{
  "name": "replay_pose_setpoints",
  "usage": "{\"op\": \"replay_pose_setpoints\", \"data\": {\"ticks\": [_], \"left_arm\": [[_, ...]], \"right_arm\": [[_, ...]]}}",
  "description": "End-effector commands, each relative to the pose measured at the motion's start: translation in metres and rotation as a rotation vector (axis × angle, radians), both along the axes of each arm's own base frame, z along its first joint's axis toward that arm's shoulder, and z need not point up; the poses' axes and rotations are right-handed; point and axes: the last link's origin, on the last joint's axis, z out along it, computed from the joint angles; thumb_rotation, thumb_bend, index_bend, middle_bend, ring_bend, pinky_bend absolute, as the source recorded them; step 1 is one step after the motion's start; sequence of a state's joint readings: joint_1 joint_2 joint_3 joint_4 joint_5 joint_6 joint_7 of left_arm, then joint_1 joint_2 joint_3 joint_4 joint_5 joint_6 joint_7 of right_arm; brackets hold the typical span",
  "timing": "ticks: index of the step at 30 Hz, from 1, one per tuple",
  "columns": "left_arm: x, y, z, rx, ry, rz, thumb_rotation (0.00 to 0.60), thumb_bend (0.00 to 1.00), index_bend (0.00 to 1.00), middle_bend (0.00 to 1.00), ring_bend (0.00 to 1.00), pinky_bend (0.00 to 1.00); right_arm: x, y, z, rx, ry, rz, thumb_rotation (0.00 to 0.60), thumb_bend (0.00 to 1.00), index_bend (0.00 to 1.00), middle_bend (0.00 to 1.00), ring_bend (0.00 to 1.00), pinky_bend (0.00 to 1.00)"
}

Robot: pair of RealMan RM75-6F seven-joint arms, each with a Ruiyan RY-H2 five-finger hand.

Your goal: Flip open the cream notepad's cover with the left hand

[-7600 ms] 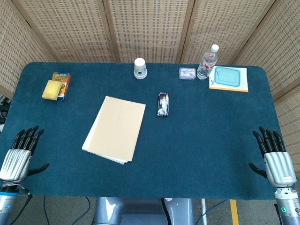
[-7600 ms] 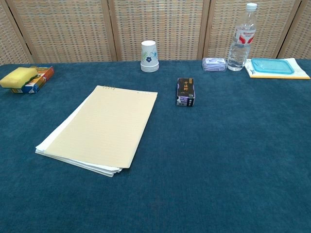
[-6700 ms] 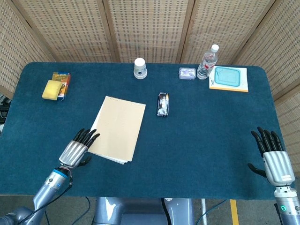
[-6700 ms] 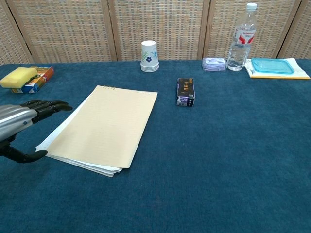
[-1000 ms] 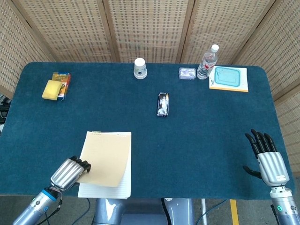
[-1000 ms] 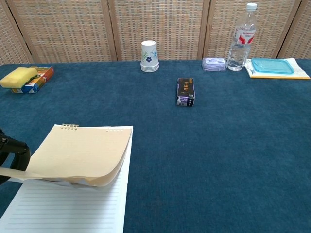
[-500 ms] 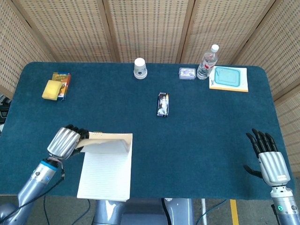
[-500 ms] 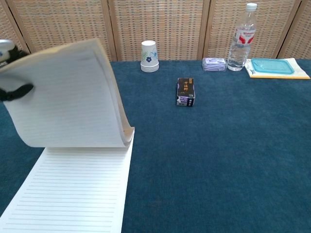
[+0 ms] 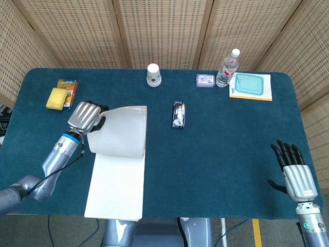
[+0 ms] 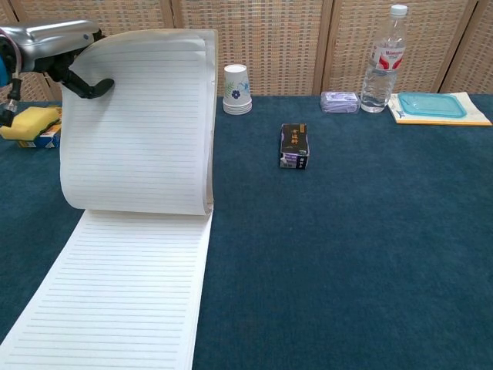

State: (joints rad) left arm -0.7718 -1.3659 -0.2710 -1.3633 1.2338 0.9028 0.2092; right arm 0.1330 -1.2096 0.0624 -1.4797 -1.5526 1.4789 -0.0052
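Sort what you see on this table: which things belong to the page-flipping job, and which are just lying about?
Job: notepad, its lifted cover, left hand holding it.
Lying about: paper cups, water bottle, dark box, sponge, blue lid, wrapped packet; right hand idle.

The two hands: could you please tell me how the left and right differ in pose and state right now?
The left hand is raised over the table, gripping the lifted cover of the notepad; the right hand holds nothing. The left hand's fingers curl around the cover's edge, while the right hand's fingers are straight and apart. The left hand sits over the table's left side; the right sits near the table's front corner. Both have silver backs and black fingers.
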Motion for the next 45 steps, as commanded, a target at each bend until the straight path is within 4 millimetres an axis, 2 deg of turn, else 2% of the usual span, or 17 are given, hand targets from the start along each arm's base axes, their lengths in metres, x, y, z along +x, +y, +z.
{"op": "replay_pose_setpoints", "data": {"ticks": [1,6,13,14,16,17,18,20,25,30,34,36,39,41,42,45], "left_arm": [[0.009,0.024,-0.013,0.01,0.013,0.012,0.6,0.59,0.76,0.68,0.56,0.45],[0.019,0.047,-0.019,0.052,0.017,-0.003,0.6,0.59,0.77,0.68,0.56,0.45],[0.026,0.069,-0.025,0.087,0.015,-0.004,0.6,0.58,0.74,0.66,0.55,0.44],[0.026,0.071,-0.025,0.089,0.016,-0.001,0.6,0.5,0.66,0.6,0.52,0.43],[0.025,0.076,-0.029,0.078,0.024,0.006,0.6,0.24,0.34,0.33,0.3,0.31],[0.023,0.077,-0.032,0.049,0.017,0.024,0.6,0.09,0.14,0.15,0.15,0.18],[0.023,0.078,-0.034,0.023,0.011,0.038,0.6,0.02,0.04,0.05,0.05,0.08],[0.022,0.08,-0.034,-0.007,0.003,0.056,0.6,0.0,0.0,0.0,0.0,0.0],[0.022,0.081,-0.028,0.016,-0.01,0.049,0.6,0.0,0.0,0.0,0.0,0.0],[0.017,0.074,-0.014,0.089,-0.096,0.019,0.6,0.0,0.0,0.0,0.0,0.0],[-0.009,0.053,0.002,0.111,-0.128,0.032,0.6,0.0,0.0,0.0,0.0,0.0],[-0.037,0.026,0.014,0.109,-0.13,0.082,0.6,0.0,0.0,0.0,0.0,0.0],[-0.065,-0.029,0.035,0.11,-0.1,0.144,0.6,0.0,0.0,0.0,0.0,0.0],[-0.071,-0.058,0.045,0.113,-0.084,0.174,0.6,0.0,0.0,0.0,0.0,0.0],[-0.078,-0.081,0.052,0.118,-0.077,0.197,0.6,0.0,0.0,0.0,0.0,0.0],[-0.083,-0.107,0.059,0.125,-0.072,0.218,0.6,0.0,0.0,0.0,0.0,0.0]], "right_arm": [[-0.001,-0.001,-0.001,-0.002,0.005,-0.002,0.6,0.0,0.0,0.0,0.0,0.0],[-0.002,-0.002,0.001,-0.005,0.0,-0.013,0.6,0.0,0.0,0.0,0.0,0.0],[-0.004,-0.005,0.002,-0.015,0.008,-0.024,0.6,0.0,0.0,0.0,0.0,0.0],[-0.004,-0.005,0.001,-0.014,0.009,-0.025,0.6,0.0,0.0,0.0,0.0,0.0],[-0.005,-0.007,0.0,-0.011,0.014,-0.031,0.6,0.0,0.0,0.0,0.0,0.0],[-0.005,-0.007,-0.001,-0.011,0.017,-0.031,0.6,0.0,0.0,0.0,0.0,0.0],[-0.005,-0.008,-0.001,-0.012,0.02,-0.031,0.6,0.0,0.0,0.0,0.0,0.0],[-0.005,-0.008,-0.002,-0.014,0.024,-0.032,0.6,0.0,0.0,0.0,0.0,0.0],[-0.005,-0.008,-0.004,-0.008,0.031,-0.037,0.6,0.0,0.0,0.0,0.0,0.0],[-0.005,-0.008,-0.005,-0.005,0.031,-0.034,0.6,0.0,0.0,0.0,0.0,0.0],[-0.003,-0.006,-0.003,-0.016,0.029,-0.024,0.6,0.0,0.0,0.0,0.0,0.0],[-0.002,-0.005,-0.001,-0.027,0.03,-0.02,0.6,0.0,0.0,0.0,0.0,0.0],[-0.002,-0.003,0.0,-0.03,0.03,-0.018,0.6,0.0,0.0,0.0,0.0,0.0],[-0.002,-0.002,0.0,-0.028,0.03,-0.016,0.6,0.0,0.0,0.0,0.0,0.0],[-0.002,-0.001,0.0,-0.025,0.029,-0.014,0.6,0.0,0.0,0.0,0.0,0.0],[-0.002,-0.001,-0.001,-0.022,0.028,-0.013,0.6,0.0,0.0,0.0,0.0,0.0]]}}
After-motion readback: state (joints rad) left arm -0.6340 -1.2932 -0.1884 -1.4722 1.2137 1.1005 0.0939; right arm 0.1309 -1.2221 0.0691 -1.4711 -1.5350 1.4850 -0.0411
